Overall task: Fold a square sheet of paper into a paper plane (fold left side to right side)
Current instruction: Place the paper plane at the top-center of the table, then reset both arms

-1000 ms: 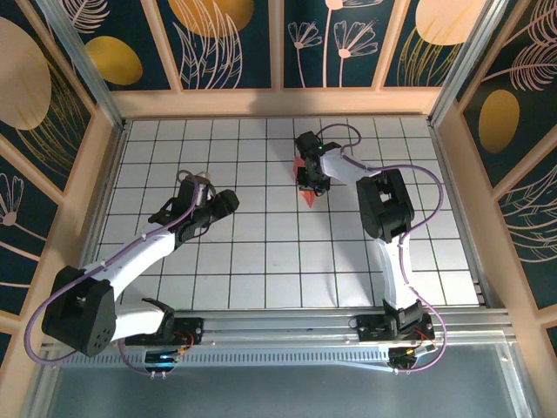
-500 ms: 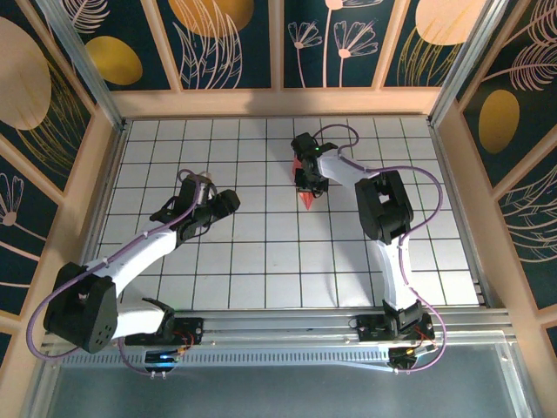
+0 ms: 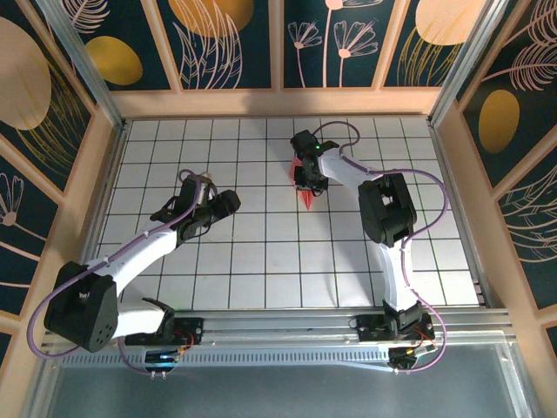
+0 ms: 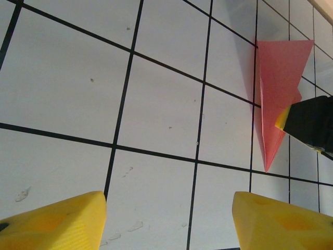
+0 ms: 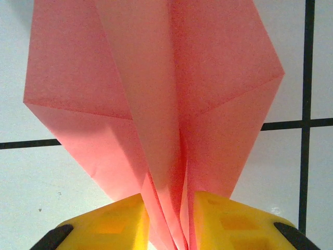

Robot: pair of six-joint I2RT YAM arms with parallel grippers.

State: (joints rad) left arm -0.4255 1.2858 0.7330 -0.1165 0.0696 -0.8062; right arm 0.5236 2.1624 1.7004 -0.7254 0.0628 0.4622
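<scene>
Paper plane [image 5: 156, 104] lies loose between the right jaws; left jaws gape apart, well away from it.

Table [image 3: 261, 270] lies open along its near and right edges; right gripper [image 3: 306, 185] and paper plane [image 3: 308, 200] obstruct the far middle.

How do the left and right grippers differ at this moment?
The left gripper stands open and empty above the gridded white table. The right gripper is slightly open around the salmon-pink folded paper plane. The left sits apart from the plane, while the right touches it. Both have yellow fingers.
</scene>
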